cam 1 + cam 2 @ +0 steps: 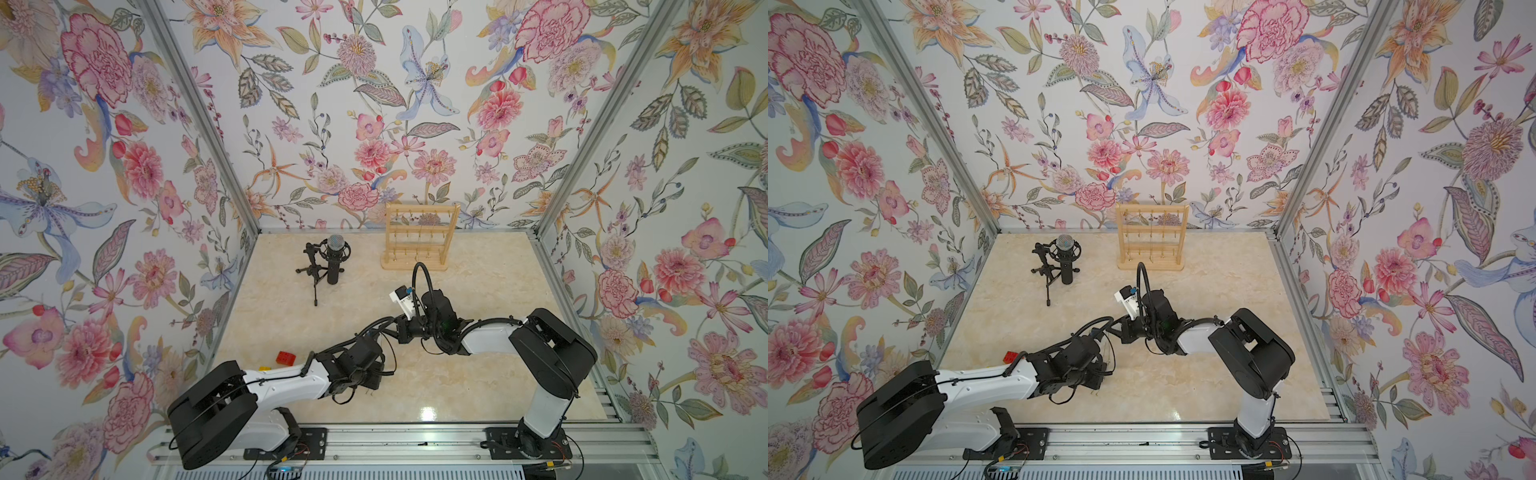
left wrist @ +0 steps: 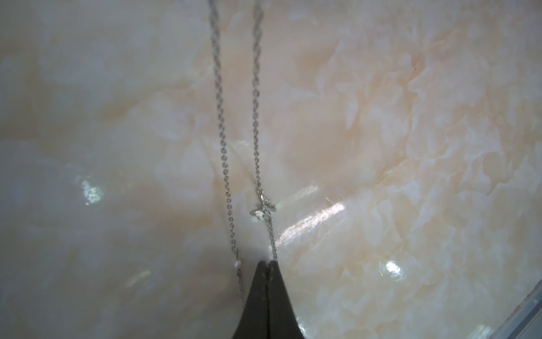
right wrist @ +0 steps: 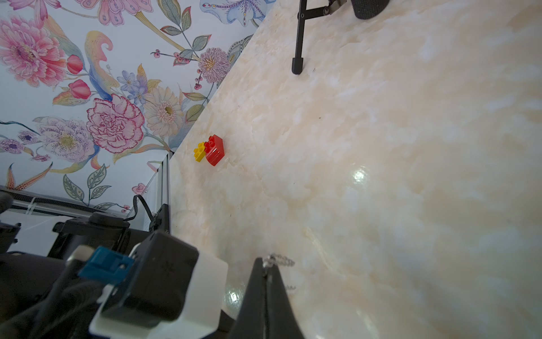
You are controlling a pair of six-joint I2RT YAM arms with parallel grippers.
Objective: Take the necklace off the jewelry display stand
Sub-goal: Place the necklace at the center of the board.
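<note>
One fine silver necklace [image 2: 256, 117], tiny charm [image 2: 263, 209]

Both top views, high over the front edge, face the stand [image 1: 419, 227] and share the whole worktop [image 1: 498, 286]; the wrist views sit close above it.

A: What colour is the table [image 1: 436, 386]?
B: Cream marble, veined peach. The walls [image 1: 374, 83] carry pink, blue and orange flowers on white.
A: And the necklace [image 2: 263, 209]?
B: Silver, at the tip of the black left end effector [image 2: 267, 263]. The jewelry display stand [image 1: 409, 264] is pale wood; there's a red brick [image 3: 215, 150] and a yellow brick [image 3: 199, 152].
</note>
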